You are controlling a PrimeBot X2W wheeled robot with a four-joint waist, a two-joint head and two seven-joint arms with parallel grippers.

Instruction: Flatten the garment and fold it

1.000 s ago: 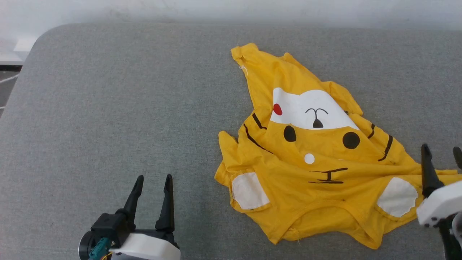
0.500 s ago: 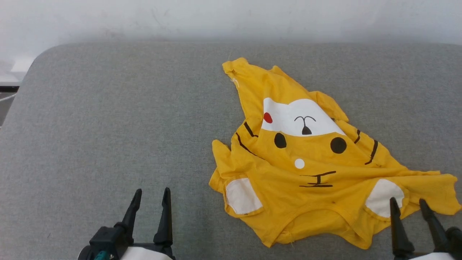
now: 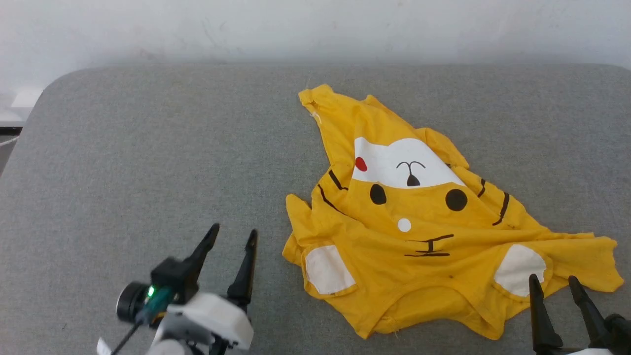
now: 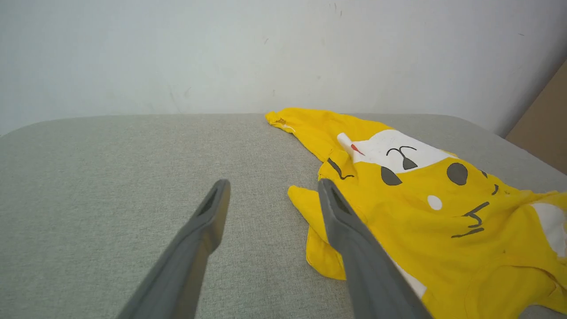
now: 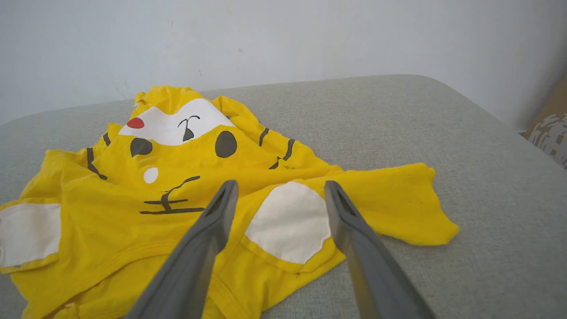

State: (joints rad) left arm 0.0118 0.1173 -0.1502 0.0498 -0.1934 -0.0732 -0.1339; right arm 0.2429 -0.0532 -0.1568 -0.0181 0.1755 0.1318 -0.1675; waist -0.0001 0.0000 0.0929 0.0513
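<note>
Indoors: garment (image 3: 434,217), grey cushion (image 3: 148,148), white wall (image 3: 315,29).

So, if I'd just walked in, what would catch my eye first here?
The bright yellow T-shirt, lying crumpled on the right half of the grey padded surface with its printed cartoon face turned up. After that, two open dark claws at the near edge: the left claw is over bare grey beside the shirt. The right claw is at the shirt's near right edge, by a white patch.

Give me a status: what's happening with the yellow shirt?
Left gripper open, beside the garment. Right gripper open, at its near edge. Garment crumpled, unfolded. Nothing in the way.
</note>
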